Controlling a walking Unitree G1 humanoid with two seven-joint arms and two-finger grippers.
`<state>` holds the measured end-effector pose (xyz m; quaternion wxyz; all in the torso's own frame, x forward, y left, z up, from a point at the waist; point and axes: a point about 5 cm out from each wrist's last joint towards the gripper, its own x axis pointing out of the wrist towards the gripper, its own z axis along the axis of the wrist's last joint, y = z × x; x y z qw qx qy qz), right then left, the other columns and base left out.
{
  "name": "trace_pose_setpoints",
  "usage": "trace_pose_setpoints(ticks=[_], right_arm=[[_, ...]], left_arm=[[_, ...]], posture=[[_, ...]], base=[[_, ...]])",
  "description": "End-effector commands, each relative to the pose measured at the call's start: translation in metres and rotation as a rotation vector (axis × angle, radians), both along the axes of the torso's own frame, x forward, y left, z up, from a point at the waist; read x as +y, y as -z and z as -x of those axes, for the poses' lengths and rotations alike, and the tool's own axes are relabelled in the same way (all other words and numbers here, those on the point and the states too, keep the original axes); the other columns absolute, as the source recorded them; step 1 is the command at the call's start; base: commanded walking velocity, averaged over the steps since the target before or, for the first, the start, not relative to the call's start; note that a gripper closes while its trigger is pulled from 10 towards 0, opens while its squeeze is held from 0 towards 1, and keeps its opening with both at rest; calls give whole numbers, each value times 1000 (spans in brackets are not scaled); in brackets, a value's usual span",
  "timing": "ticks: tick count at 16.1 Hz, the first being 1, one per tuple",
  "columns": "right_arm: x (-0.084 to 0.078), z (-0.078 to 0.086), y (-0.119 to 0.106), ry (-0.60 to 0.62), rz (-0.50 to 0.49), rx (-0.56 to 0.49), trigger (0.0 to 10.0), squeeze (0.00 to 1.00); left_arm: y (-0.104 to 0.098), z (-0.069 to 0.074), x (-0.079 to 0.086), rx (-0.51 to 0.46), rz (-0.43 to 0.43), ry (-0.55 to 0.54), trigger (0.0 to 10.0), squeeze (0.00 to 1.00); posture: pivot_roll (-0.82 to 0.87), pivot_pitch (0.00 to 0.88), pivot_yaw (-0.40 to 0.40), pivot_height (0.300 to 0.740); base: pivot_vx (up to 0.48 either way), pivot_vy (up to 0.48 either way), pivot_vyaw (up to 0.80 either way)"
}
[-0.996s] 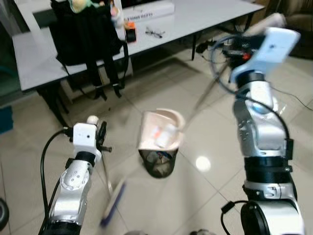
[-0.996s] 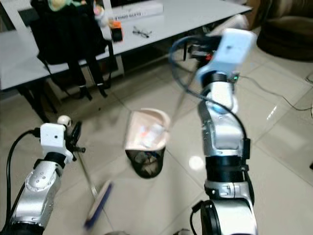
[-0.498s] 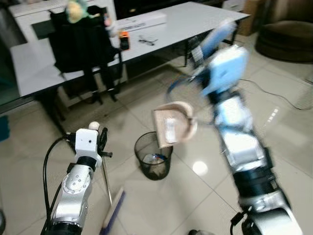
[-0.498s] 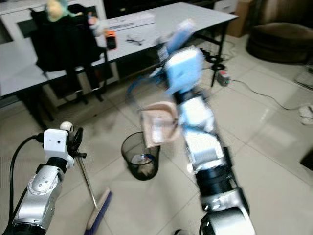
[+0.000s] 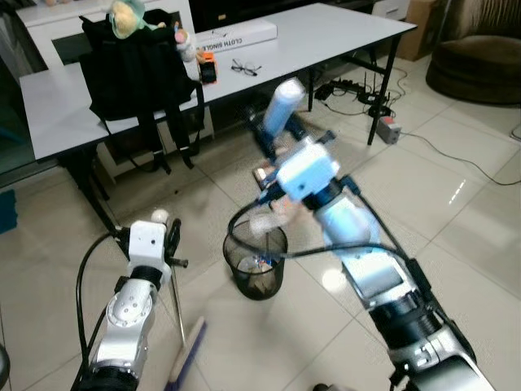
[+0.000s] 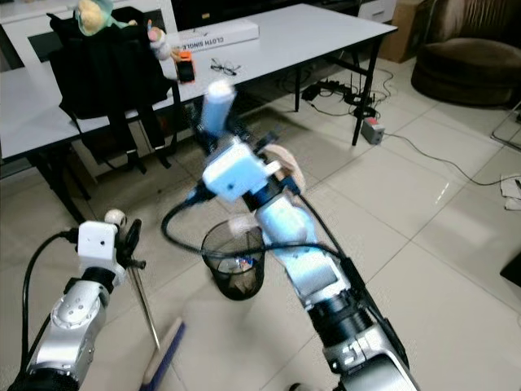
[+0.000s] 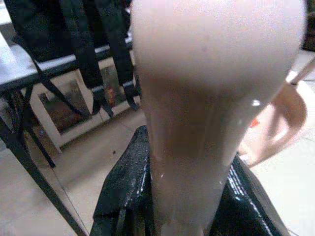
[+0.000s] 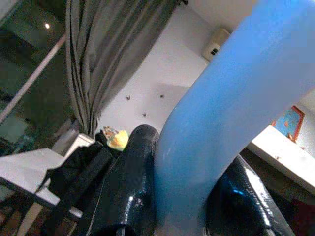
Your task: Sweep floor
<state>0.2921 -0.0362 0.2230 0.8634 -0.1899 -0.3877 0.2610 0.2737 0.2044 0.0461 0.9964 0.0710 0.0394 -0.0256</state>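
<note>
Pale tiled floor [image 5: 456, 204]. Broom [image 5: 184, 358] stands upright at robot's left, bristles on tiles, its cream handle clamped between left gripper [image 7: 184, 196] fingers. Right gripper [image 8: 172, 206] is closed around blue dustpan handle [image 5: 281, 106]; pink dustpan [image 6: 285, 173] hangs blurred over black mesh bin [image 5: 256, 265]. White table [image 5: 326, 32] beyond.
</note>
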Motion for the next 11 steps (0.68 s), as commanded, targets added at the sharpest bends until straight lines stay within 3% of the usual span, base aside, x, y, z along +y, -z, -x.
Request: trace_pose_setpoints(ticks=[1, 4, 6, 7, 8, 9, 11], right_arm=[[9, 9, -5, -67, 5, -56, 10000, 0], [15, 11, 0, -93, 54, -75, 10000, 0], [12, 7, 1, -34, 115, -108, 10000, 0], [1, -3, -2, 86, 121, -118, 10000, 0], [-18, -17, -8, 233, 66, -94, 10000, 0], [-29, -23, -10, 300, 16, -58, 10000, 0], [-80, -45, -4, 569, -54, 79, 10000, 0]], left_arm=[[-6, -8, 4, -37, -22, 2, 10000, 0], [2, -11, 9, -3, -21, -8, 10000, 0], [8, -13, 15, 31, -20, -19, 10000, 0], [13, -14, 18, 70, -20, -25, 10000, 0], [18, -14, 19, 109, -13, -16, 10000, 0], [20, -14, 19, 132, -15, -3, 10000, 0], [33, -10, 15, 230, -12, 64, 10000, 0]], posture=[[-5, 0, 95, 740], [-5, 0, 93, 740], [-4, 0, 91, 740], [-5, 0, 92, 740], [-6, 0, 93, 740], [-8, 0, 94, 740], [-19, 0, 99, 740]], base=[[0, 0, 0], [0, 0, 0], [0, 0, 0], [0, 0, 0], [0, 0, 0], [0, 0, 0], [0, 0, 0]])
